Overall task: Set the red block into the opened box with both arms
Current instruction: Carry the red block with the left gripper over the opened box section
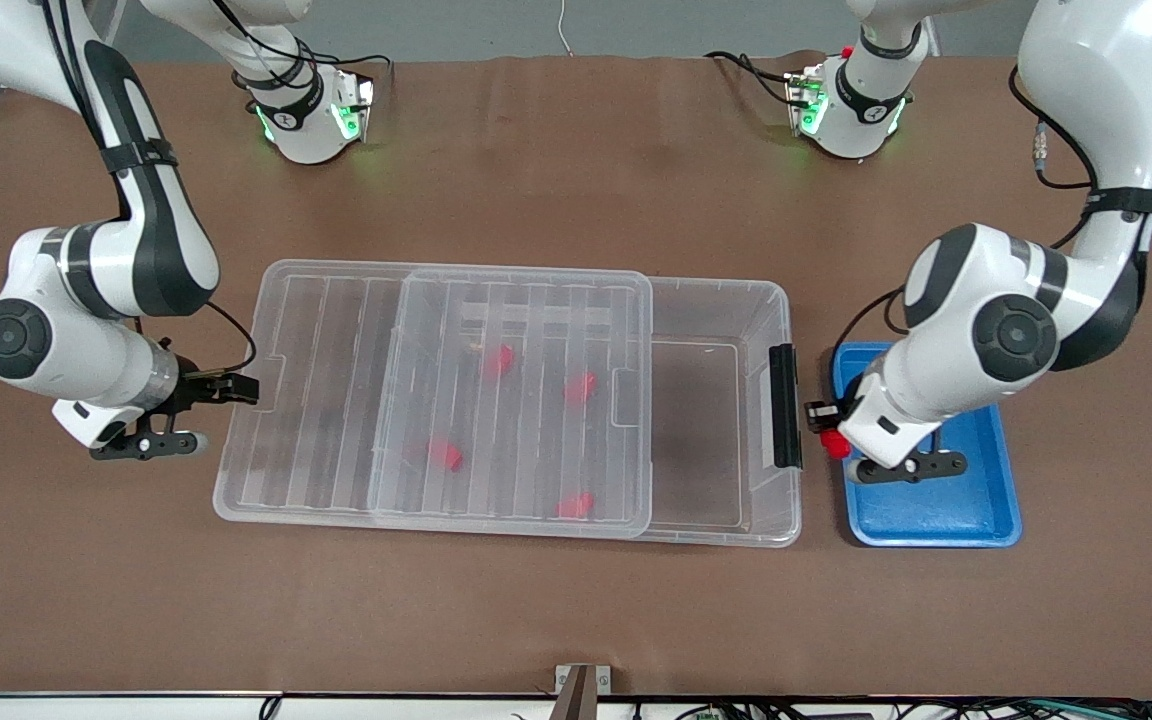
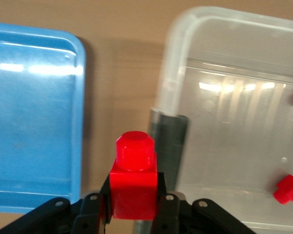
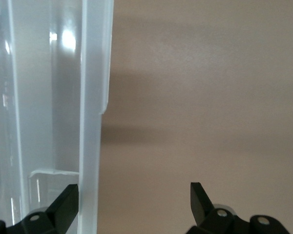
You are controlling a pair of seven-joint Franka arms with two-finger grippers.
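Observation:
My left gripper (image 1: 829, 430) (image 2: 134, 207) is shut on the red block (image 1: 836, 444) (image 2: 134, 180), whose round stub sticks out past the fingertips. It hangs over the strip of table between the blue tray and the box's black latch (image 1: 784, 405) (image 2: 169, 141). The clear box (image 1: 771, 300) (image 2: 224, 122) lies mid-table. Its ribbed lid (image 1: 336, 400) (image 3: 90, 122) is slid toward the right arm's end, so the end by the latch stands open. My right gripper (image 1: 239, 390) (image 3: 134, 197) is open at the lid's overhanging edge, with the rim just inside one finger.
A blue tray (image 1: 976, 510) (image 2: 34, 131) sits on the table at the left arm's end, beside the box. Several other red blocks (image 1: 499, 360) (image 2: 288, 189) lie inside the box under the lid. Brown table surrounds everything.

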